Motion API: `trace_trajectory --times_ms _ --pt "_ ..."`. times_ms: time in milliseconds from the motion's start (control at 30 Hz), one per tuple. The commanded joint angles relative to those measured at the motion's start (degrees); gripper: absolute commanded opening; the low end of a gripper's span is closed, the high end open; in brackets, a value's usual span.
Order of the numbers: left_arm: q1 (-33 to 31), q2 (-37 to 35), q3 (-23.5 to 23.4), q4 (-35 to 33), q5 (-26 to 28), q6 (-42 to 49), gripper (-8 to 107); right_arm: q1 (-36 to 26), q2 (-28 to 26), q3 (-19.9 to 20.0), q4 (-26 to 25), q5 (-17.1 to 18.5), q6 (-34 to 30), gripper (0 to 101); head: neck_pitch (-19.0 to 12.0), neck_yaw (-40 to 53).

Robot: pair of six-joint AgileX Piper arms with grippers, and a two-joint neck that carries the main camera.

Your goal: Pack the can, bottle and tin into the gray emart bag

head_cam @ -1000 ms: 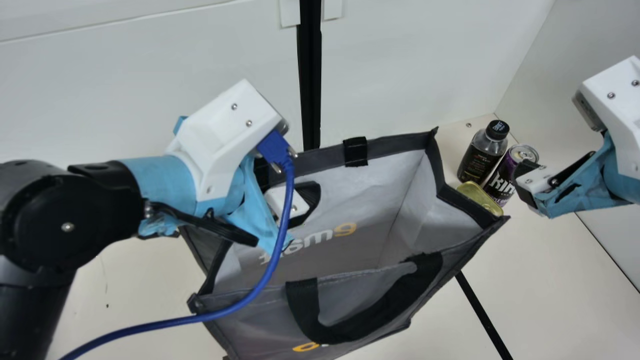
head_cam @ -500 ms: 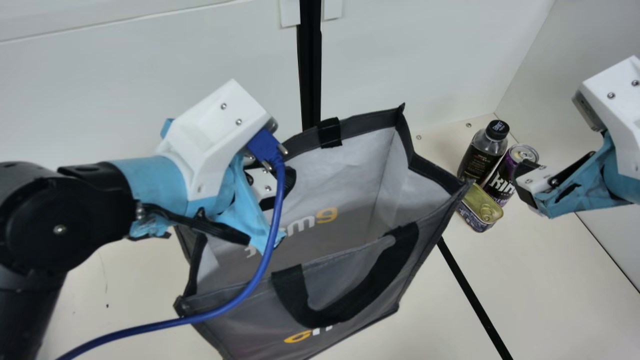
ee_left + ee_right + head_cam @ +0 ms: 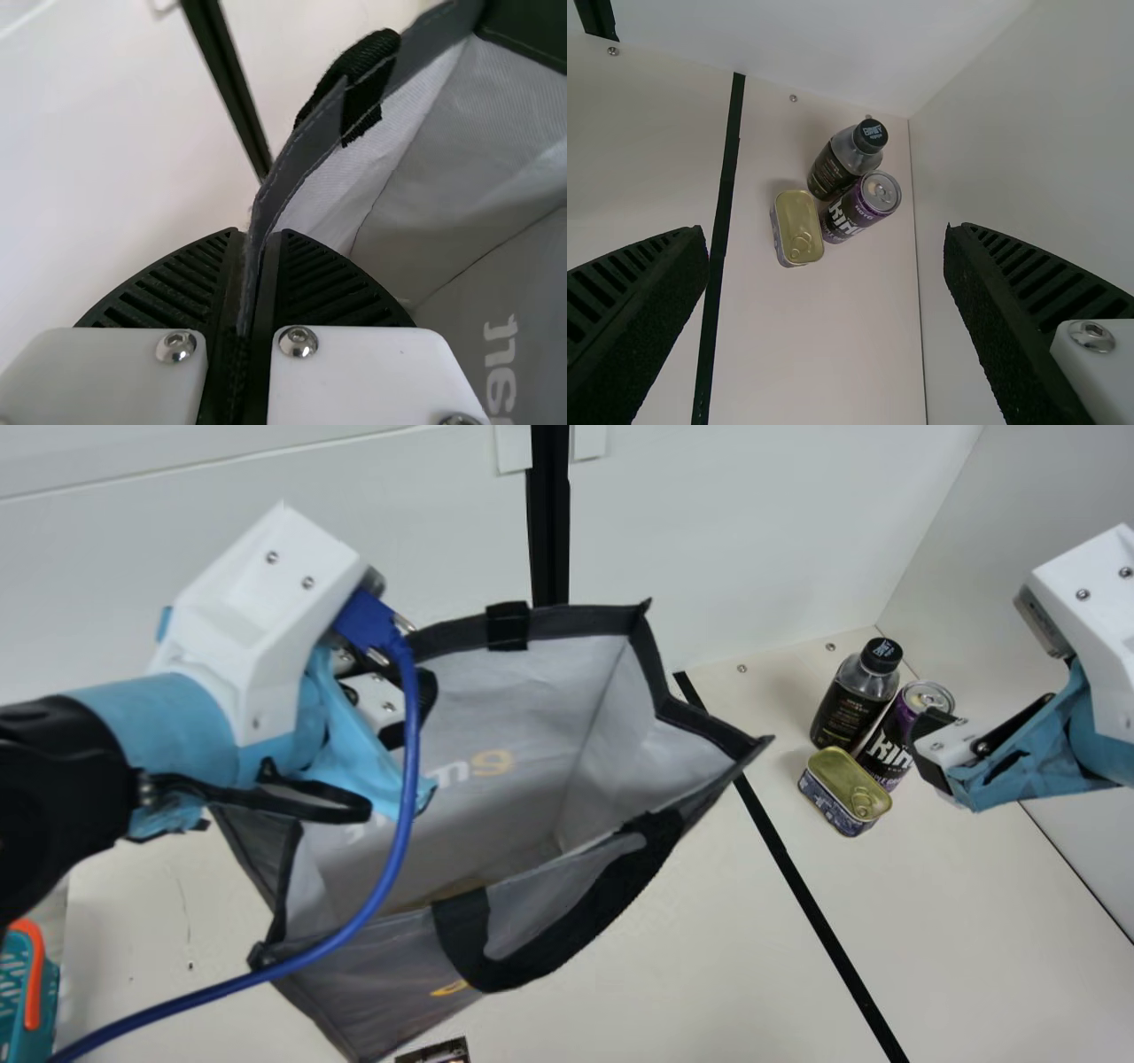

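Judging the step as placing the gray emart bag (image 3: 381,983), it wants its base settled flat and its mouth wide. The left gripper (image 3: 257,237) pinches the far rim at the bag's 11 o'clock; ease off only once the walls stand alone. At the main view's 3 o'clock, the right gripper (image 3: 826,237) is spread, best brought down squarely over one thing: the tin (image 3: 833,771) and can (image 3: 886,748), toward the bag's 3 o'clock, crowd the bottle (image 3: 850,704), nearer 2.
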Motion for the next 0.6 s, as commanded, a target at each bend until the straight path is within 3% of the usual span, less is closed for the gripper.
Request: trace_trajectory --times_ms 0,367,567 --pt "0.15 -0.47 -0.04 1.56 -0.09 -1.12 10 0.00 0.00 0.00 0.00 0.00 0.00 91 -1.39 -0.05" --pt "0.39 -4.30 1.18 12.78 -0.09 -7.58 10 0.00 0.00 0.00 0.00 0.00 0.00 91 -1.39 -0.05" --pt "-0.36 -7.36 5.05 20.63 -1.21 -11.46 10 0.00 0.00 0.00 0.00 0.00 0.00 91 -1.39 -0.05"
